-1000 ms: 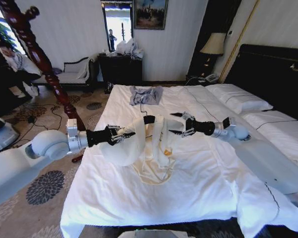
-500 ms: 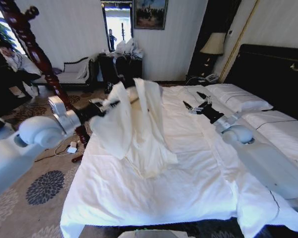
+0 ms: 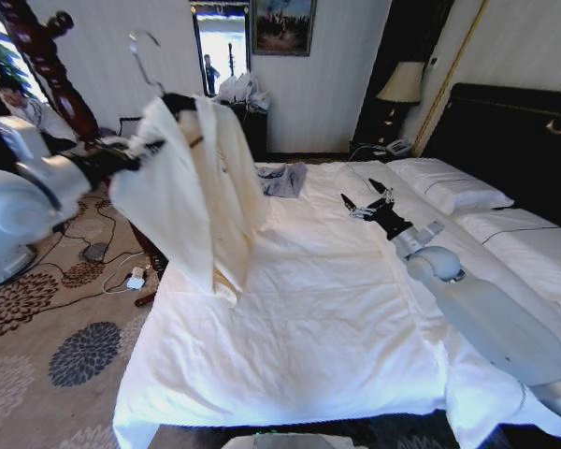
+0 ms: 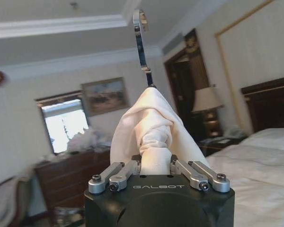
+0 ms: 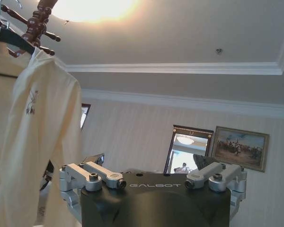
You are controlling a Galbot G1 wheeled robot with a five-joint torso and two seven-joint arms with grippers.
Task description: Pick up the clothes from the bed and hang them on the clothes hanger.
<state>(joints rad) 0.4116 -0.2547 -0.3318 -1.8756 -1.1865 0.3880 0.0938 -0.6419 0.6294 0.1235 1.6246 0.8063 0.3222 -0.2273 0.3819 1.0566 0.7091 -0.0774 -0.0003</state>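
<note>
Now, left gripper (image 4: 155, 171): I see it clamped on the clothes (image 3: 192, 192), held high off the bed's (image 3: 290, 318) left edge.
Clothes hanger (image 3: 145, 61): hook rises above the garment.
Right gripper (image 3: 365, 201): fingers spread wide, holding nothing, over the bed.

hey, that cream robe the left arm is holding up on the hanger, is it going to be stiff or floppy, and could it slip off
Probably floppy: the robe hangs in loose folds from the left tool, which pinches a bunched wad of it. Likely light, since one arm lifts it clear of the bed. It could slide along the hanger, as it only drapes there.
</note>
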